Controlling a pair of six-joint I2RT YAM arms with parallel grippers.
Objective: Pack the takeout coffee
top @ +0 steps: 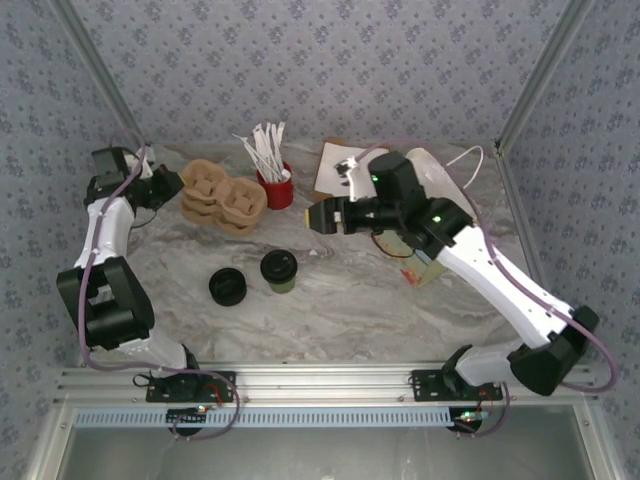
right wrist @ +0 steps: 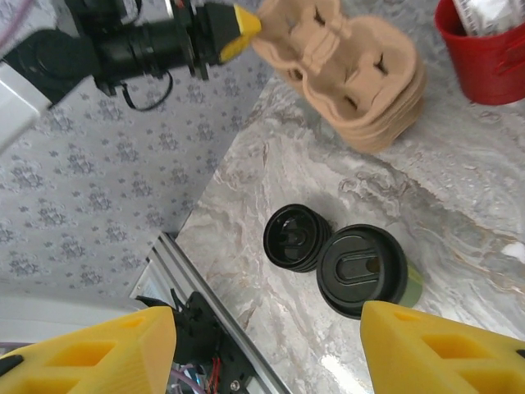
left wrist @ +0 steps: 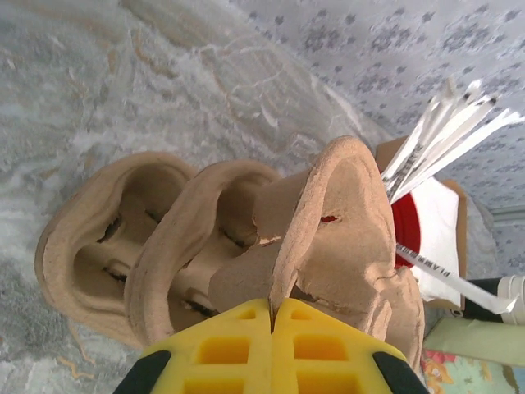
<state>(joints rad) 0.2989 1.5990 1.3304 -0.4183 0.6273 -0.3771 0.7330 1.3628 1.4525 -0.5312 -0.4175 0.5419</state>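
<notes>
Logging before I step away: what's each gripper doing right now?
Left gripper: closed on the cup carrier edge.
Right gripper: open, holding nothing.

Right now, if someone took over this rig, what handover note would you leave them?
Left gripper: shut on the edge of a cup carrier at the stack.
Right gripper: open, empty, hovering over the table just past the takeout coffee.
Coffee: lidded, upright, beside the loose lids.
Done: nothing packed.
Left: probably free one carrier, then seat the coffee in it.
</notes>
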